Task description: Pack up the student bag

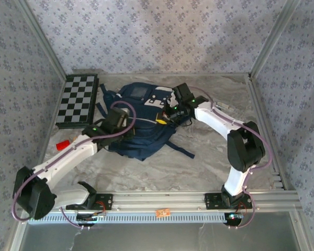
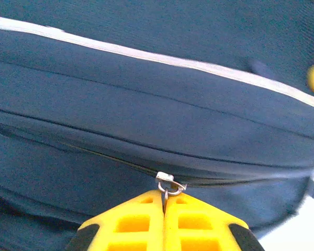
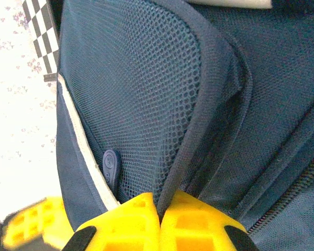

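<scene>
- Left pincer (image 2: 164, 203) is clamped fully shut, its yellow fingertips pinching the little metal zipper pull (image 2: 170, 187) at the bottom centre of the left wrist view.
- Right pincer (image 3: 159, 209) is closed tight too. It has the dark edge band (image 3: 199, 120) of the mesh pocket (image 3: 136, 94) nipped between its tips, low in the right wrist view.
- The student bag (image 1: 141, 144) lies flat on the table (image 1: 214, 157), in the middle of the overhead view between the two arms. The chessboard (image 1: 78, 100) lies just beside it at upper left.
- Step in hand, as I read it: working the zip, one side on the pull and the other bracing the fabric. The zip line (image 2: 94, 153) looks closed to the left of the slider, and to the right I can't tell.
- Next move, by my judgement: draw the pull steadily along the zip line while the right side keeps the cloth taut. Pull off that line and the small ring could slip from the tips, or the soft bag could simply drag across the table.
- Long axis: it runs from the upper middle of the overhead frame down toward the centre, leaning slightly to the lower right.
- The end with the grey patch points toward the top of the frame, and loose straps trail out at the lower right.
</scene>
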`<state>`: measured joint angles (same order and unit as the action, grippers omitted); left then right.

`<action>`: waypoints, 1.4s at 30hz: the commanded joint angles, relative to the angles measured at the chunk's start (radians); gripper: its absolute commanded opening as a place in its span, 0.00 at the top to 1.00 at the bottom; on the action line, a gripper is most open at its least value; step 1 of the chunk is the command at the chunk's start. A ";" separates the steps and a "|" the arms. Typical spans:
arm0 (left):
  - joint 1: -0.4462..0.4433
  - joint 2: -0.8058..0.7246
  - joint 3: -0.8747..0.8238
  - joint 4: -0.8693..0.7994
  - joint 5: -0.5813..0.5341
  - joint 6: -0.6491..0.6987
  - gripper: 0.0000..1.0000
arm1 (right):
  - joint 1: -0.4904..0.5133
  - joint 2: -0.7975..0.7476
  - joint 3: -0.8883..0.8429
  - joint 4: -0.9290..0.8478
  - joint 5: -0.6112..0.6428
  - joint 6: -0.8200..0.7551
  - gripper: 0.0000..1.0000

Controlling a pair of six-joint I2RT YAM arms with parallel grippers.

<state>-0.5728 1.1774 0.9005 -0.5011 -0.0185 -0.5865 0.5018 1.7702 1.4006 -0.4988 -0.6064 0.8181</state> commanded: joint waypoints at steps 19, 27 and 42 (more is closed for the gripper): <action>-0.243 0.249 0.198 0.178 0.111 0.006 1.00 | -0.125 -0.140 -0.155 0.153 -0.073 0.078 0.52; -0.242 0.251 0.203 0.163 0.120 0.031 1.00 | -0.097 -0.070 -0.130 0.184 -0.060 0.111 0.70; -0.224 0.083 0.031 -0.065 0.021 0.028 1.00 | -0.212 -0.103 -0.127 0.196 -0.063 0.104 1.00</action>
<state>-0.8059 1.3193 0.9710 -0.4484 0.0311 -0.5621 0.3405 1.6855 1.2530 -0.3241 -0.6533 0.9382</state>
